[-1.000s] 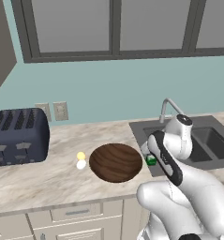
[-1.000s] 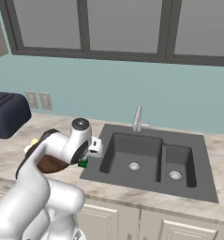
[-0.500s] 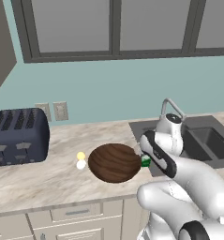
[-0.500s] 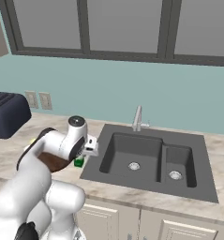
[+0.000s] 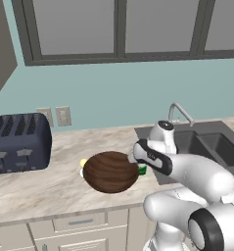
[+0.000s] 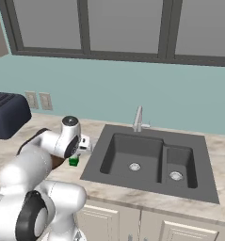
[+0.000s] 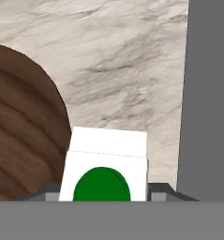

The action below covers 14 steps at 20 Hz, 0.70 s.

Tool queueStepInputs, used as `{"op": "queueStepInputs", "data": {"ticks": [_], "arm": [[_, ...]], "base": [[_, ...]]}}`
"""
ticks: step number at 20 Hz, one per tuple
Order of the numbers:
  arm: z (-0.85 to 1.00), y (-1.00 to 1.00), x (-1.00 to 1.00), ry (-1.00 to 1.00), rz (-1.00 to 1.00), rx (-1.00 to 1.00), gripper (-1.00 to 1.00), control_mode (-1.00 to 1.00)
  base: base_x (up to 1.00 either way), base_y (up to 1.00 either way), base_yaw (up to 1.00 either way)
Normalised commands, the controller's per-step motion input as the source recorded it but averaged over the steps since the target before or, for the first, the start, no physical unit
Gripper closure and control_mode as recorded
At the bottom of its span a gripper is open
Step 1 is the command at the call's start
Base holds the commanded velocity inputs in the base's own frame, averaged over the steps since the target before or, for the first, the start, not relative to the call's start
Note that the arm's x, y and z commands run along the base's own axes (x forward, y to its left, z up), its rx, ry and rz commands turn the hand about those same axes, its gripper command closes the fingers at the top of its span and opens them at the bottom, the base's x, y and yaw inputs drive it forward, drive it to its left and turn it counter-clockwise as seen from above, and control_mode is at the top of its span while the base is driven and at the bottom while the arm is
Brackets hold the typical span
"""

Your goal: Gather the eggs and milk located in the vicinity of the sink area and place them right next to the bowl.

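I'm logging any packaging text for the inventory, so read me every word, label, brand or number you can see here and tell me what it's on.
None: no readable text anywhere.
Milk: plain white faces and a solid green round top, no lettering.
Toaster: no brand mark or numbers legible.
Wall outlets: blank plates.
Bowl and sink: unmarked.

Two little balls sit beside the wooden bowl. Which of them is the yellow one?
The tiny pale yellow egg is the one farther back, toward the wall, at the round dark brown wooden bowl's left edge. The tiny white egg sits just in front of it.
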Motion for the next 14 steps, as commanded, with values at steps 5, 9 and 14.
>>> {"op": "queueStepInputs", "data": {"ticks": [5,9,14], "arm": [[-0.36,0.05,-0.04,-0.04,0.00,0.00,-1.00,-1.00],[-0.25,0.04,-0.10,-0.07,0.00,0.00,-1.00,-1.00],[0.00,0.00,-0.34,-0.13,0.00,0.00,-1.00,-1.00]], "base": [[0.00,0.00,0.00],[0.00,0.00,0.00],[0.00,0.00,0.00]]}}
